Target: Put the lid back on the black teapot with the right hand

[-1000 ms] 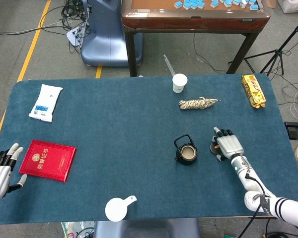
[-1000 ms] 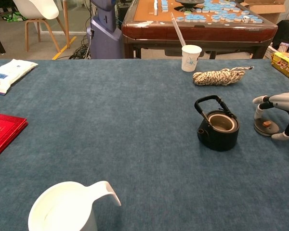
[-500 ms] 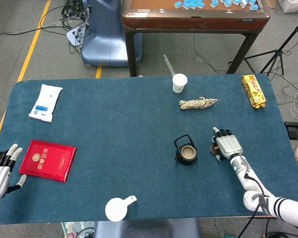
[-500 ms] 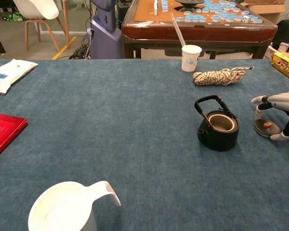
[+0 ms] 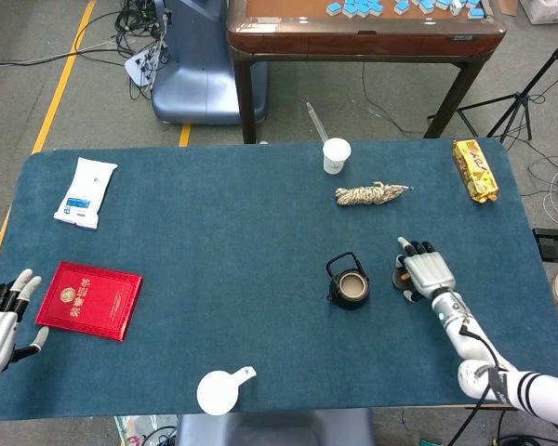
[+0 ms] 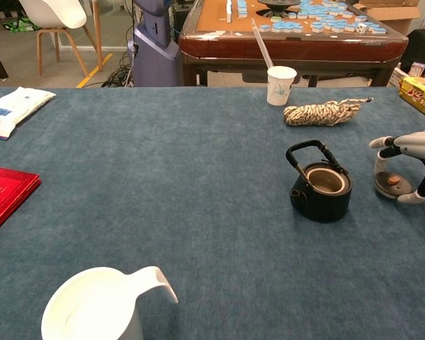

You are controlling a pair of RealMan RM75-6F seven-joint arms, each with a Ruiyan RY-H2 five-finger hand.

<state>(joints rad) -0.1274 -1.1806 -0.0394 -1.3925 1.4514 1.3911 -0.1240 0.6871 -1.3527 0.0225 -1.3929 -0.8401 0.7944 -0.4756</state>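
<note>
Nearest to you, at about 6 o'clock on the blue worktop [image 6: 163, 212], sits the white pitcher [image 6: 99, 308], its handle pointing toward 2 o'clock. Your left hand [image 5: 0, 321] lies at the 8 o'clock edge with its fingers [image 5: 17, 286] spread apart and nothing in them; the red booklet [image 5: 90, 300] lies flat just beside it.

Over at 4 o'clock, your right hand [image 6: 414, 152] is arched above the lid [image 6: 392, 184], which lies on the cloth. A fingertip is planted on either side of the lid and the palm is over it, so the fingers bracket the lid, but you cannot tell from either view whether they actually grip it. The head view shows the hand covering part of the lid, with its left half peeking out.

Just beside that, toward the centre, stands the black teapot [image 6: 321, 190], upright, its mouth uncovered and its bail handle raised and tilted toward 10 o'clock. The teapot and the lid are near each other but not touching.

Farther back, at about 1 o'clock, lies the coiled rope [image 6: 324, 112], and behind it the paper cup [image 6: 280, 84] with a straw leaning out. The yellow snack packet [image 5: 474, 169] rests at the 2 o'clock corner. The white tissue pack [image 5: 86, 192] lies at 10 o'clock, well apart from everything else.
</note>
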